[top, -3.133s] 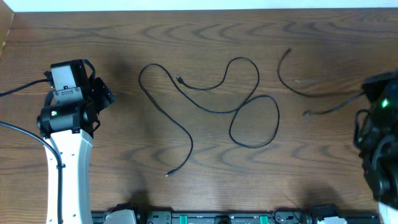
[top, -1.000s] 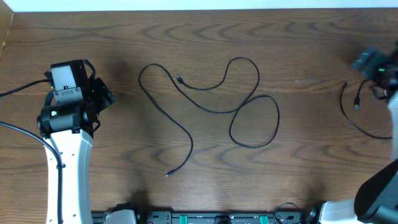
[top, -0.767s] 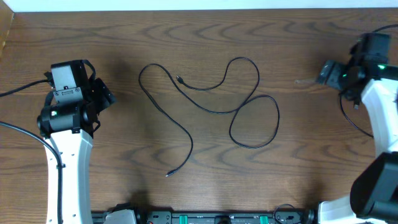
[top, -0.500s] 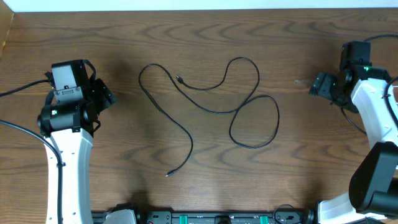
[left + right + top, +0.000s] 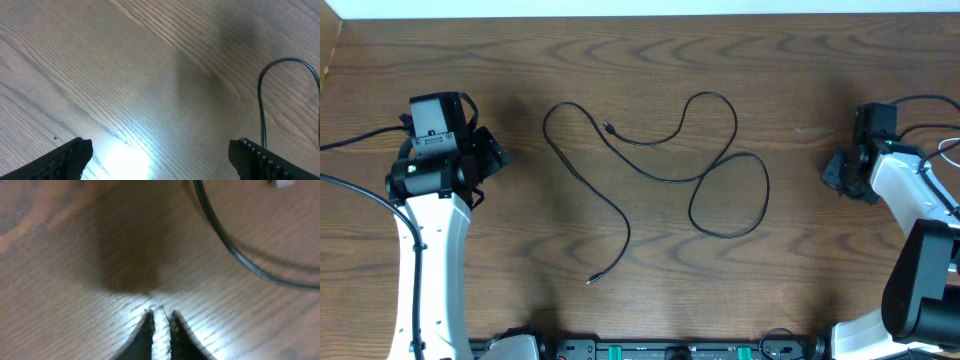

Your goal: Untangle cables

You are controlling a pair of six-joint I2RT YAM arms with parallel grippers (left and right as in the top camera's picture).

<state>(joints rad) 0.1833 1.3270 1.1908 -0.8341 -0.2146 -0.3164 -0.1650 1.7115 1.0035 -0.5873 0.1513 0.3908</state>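
A long thin black cable winds across the middle of the wooden table, with one loop right of centre and a plug end near the top. My left gripper hovers left of it, open. Its wrist view shows both fingertips wide apart over bare wood and a cable bend to the right. My right gripper is shut and empty, tips just over the wood. Another black cable curves beyond those tips; in the overhead view the right arm hides it.
The table's far edge runs along the top. A rail with the arm bases lines the near edge. Thick black arm cables trail at the left and the upper right.
My right arm swung in from the far right corner, down and leftward, leaving the short cable behind it, and its jaws stayed shut. The left arm shifted slightly.
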